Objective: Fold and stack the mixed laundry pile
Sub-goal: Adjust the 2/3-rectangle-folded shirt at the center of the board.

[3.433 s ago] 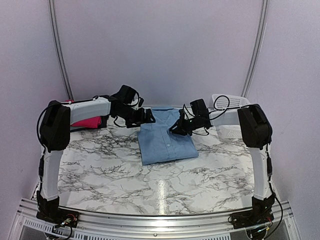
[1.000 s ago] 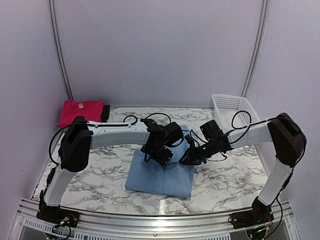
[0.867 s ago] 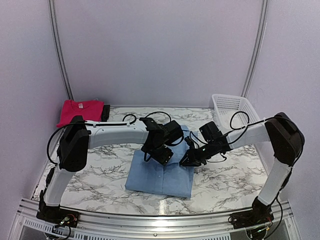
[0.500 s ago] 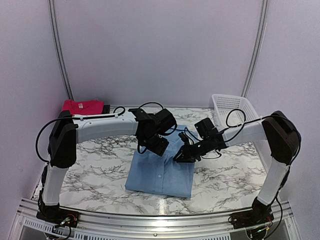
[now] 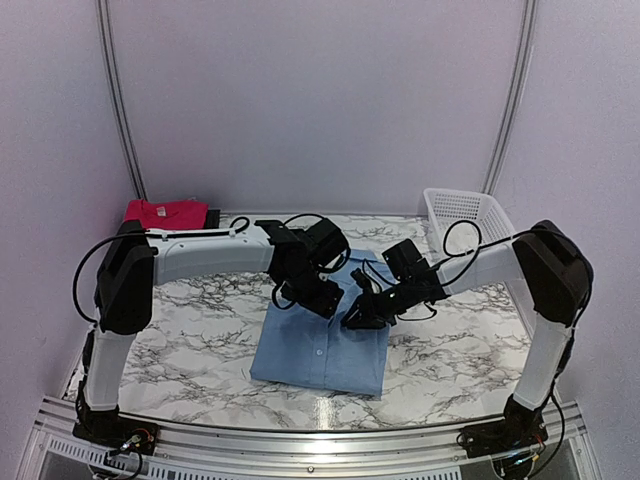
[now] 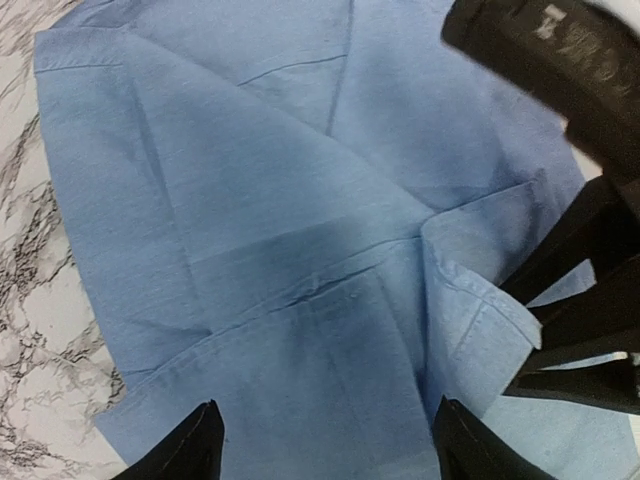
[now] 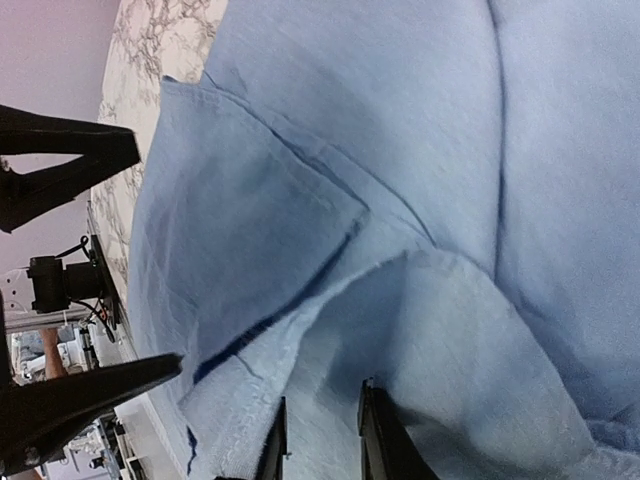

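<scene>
The light blue collared shirt (image 5: 318, 348) lies folded in the middle of the marble table (image 5: 180, 330). My left gripper (image 5: 322, 298) hovers over its far half, open wide, with only layered blue cloth (image 6: 300, 230) below its fingers (image 6: 203, 448). My right gripper (image 5: 358, 316) is at the shirt's right side, slightly open around a raised fold of the blue cloth (image 7: 440, 330) that runs between its fingers (image 7: 378, 440). The pink-red T-shirt (image 5: 165, 212) and a dark piece (image 5: 211, 218) lie folded at the back left. No denim piece shows.
A white slatted basket (image 5: 463, 212) stands at the back right corner. The two grippers are close together over the shirt; the right one's black fingers (image 6: 575, 300) show in the left wrist view. Walls close in on three sides.
The right gripper has slid left over the shirt with the fold between its fingers. The left gripper has drawn back and up a little, its elbow swinging toward the back left.
</scene>
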Available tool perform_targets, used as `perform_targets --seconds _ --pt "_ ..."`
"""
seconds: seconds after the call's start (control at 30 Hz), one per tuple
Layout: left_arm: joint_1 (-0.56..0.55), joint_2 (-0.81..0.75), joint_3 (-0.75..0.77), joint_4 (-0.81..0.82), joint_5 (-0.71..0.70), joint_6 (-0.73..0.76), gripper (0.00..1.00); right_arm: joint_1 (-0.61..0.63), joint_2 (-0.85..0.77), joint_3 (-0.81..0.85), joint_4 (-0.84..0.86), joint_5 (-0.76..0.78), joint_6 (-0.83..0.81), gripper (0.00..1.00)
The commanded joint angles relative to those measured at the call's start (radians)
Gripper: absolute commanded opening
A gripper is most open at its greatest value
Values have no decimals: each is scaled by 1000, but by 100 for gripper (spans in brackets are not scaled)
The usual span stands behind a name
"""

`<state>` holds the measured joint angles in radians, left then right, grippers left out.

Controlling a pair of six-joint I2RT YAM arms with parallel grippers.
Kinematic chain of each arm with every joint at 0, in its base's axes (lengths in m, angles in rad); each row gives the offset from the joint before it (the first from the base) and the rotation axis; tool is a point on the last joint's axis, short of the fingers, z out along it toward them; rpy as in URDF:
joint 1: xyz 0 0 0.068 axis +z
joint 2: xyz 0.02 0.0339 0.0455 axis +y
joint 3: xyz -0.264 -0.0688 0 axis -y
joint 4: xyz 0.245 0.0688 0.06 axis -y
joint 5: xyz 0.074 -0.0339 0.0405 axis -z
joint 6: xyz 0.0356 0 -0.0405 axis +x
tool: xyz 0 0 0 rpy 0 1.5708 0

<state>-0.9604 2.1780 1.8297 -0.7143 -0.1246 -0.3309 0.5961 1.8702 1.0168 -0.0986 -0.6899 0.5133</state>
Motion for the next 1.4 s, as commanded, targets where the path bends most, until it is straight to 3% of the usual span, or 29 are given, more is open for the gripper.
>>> perform_targets --seconds 0.0,0.2,0.43,0.77,0.9,1.37 --pt "-23 35 47 28 70 18 77 -5 -48 -62 32 16 32 23" --pt "-23 69 41 -2 -22 5 77 -5 -45 -76 48 22 46 23" --pt "-33 108 77 -33 -53 41 68 -5 -35 -78 49 27 52 23" --pt "-32 40 60 -3 -91 2 29 -6 -32 -64 49 25 52 23" --pt "-23 -12 -7 53 -81 -24 0 -5 -39 -56 73 18 62 23" --pt "-5 -154 -199 210 -76 -82 0 8 10 36 176 -31 124 25"
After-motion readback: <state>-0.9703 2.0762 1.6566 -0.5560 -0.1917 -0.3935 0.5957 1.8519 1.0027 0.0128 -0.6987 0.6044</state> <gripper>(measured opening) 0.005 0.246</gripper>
